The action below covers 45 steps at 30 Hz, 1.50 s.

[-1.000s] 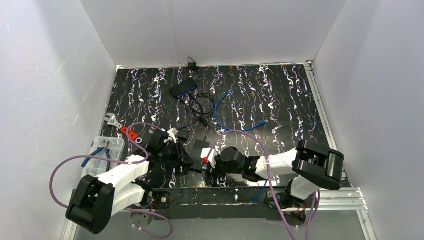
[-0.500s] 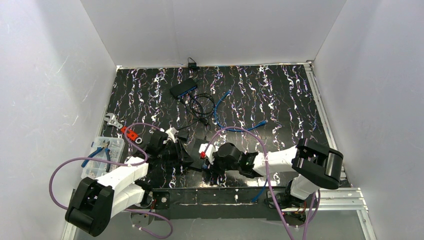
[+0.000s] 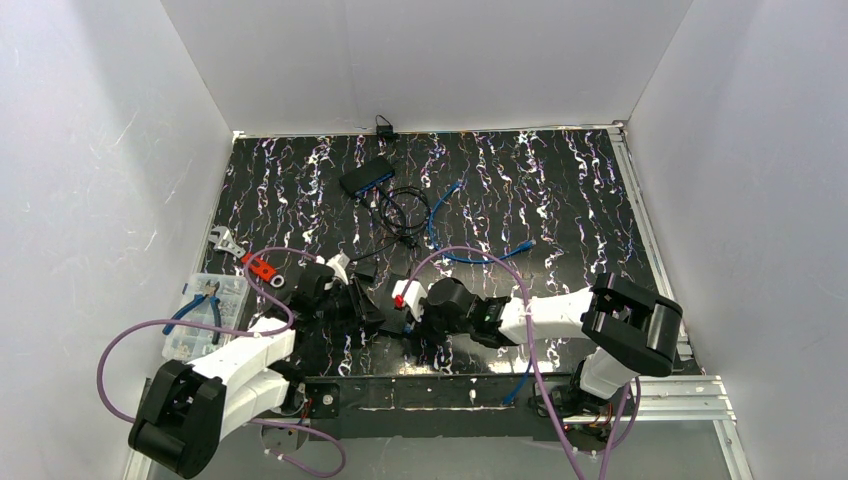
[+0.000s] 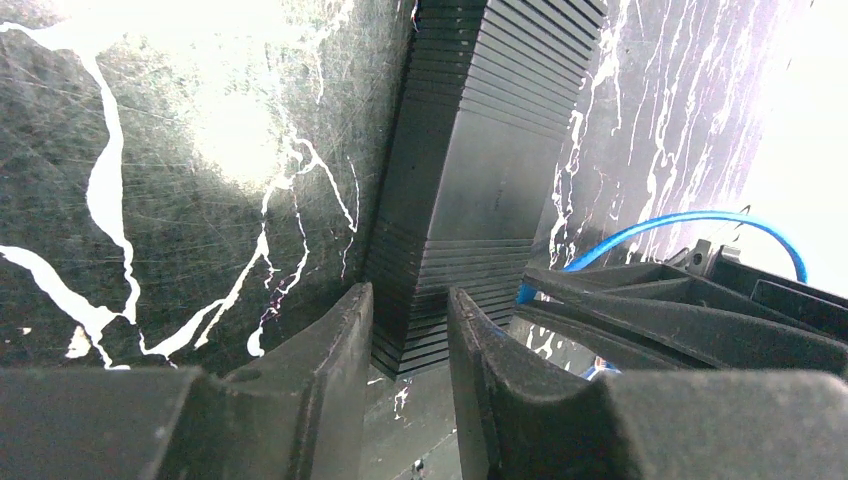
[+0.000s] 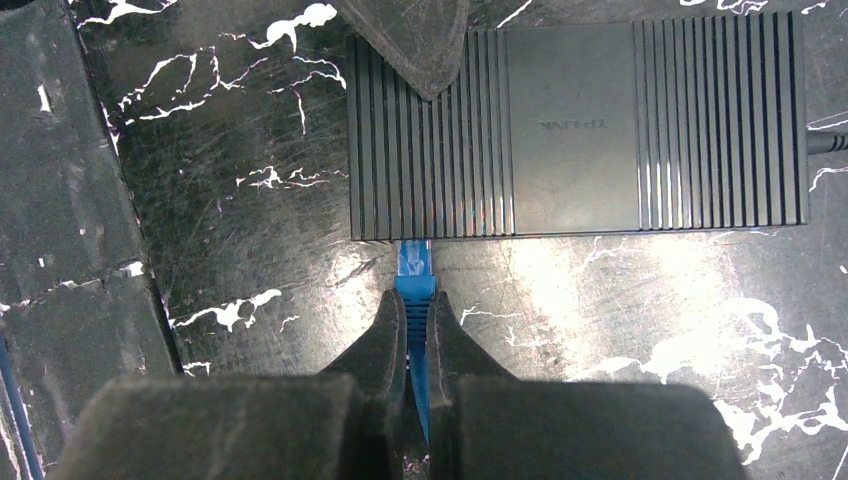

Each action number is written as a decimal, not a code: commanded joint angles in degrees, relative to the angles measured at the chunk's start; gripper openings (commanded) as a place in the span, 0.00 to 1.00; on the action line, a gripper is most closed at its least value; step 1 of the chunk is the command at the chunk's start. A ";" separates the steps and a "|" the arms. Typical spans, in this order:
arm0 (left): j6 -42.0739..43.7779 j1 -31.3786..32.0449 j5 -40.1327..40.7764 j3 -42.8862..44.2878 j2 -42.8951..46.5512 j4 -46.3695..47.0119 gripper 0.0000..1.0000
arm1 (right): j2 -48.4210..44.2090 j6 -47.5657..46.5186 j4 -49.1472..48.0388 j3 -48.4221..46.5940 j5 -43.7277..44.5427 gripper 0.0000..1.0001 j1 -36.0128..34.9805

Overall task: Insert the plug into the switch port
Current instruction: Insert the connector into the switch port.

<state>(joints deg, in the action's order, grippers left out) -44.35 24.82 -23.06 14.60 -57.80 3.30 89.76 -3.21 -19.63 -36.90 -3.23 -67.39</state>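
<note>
**Item 1.** Brand name "TP-LINK", small raised lettering in the housing's own dark colour, on the smooth centre panel of the switch point(image 5: 578, 125). It sits between the two ribbed sections and reads upside down in the right wrist view.

**Item 2.** A faint mark on the back of the blue plug point(image 5: 413, 262), too small to read.

**Other views.** No lettering, number or label can be read in the top external or left wrist view.
</note>
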 commanded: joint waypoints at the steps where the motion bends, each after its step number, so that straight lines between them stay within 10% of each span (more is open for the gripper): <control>1: -3.00 3.48 -11.30 -2.27 0.87 -3.67 0.18 | -0.88 0.11 -22.35 -8.44 -1.64 0.01 0.24; 19: -0.89 3.48 -3.57 5.42 3.42 -16.99 0.41 | -6.46 -2.37 -4.26 2.16 -14.38 0.01 0.31; 34: 3.36 3.48 7.30 15.89 5.64 -34.18 0.95 | -6.41 -5.06 7.71 2.44 -16.25 0.02 0.31; 45: 4.91 3.48 8.07 21.83 6.85 -39.03 0.98 | -9.85 -5.51 9.82 0.85 -7.27 0.42 0.31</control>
<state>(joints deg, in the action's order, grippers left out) -41.36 28.05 -16.34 32.08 -52.75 -31.12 84.55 -7.95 -11.18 -33.93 -16.31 -66.87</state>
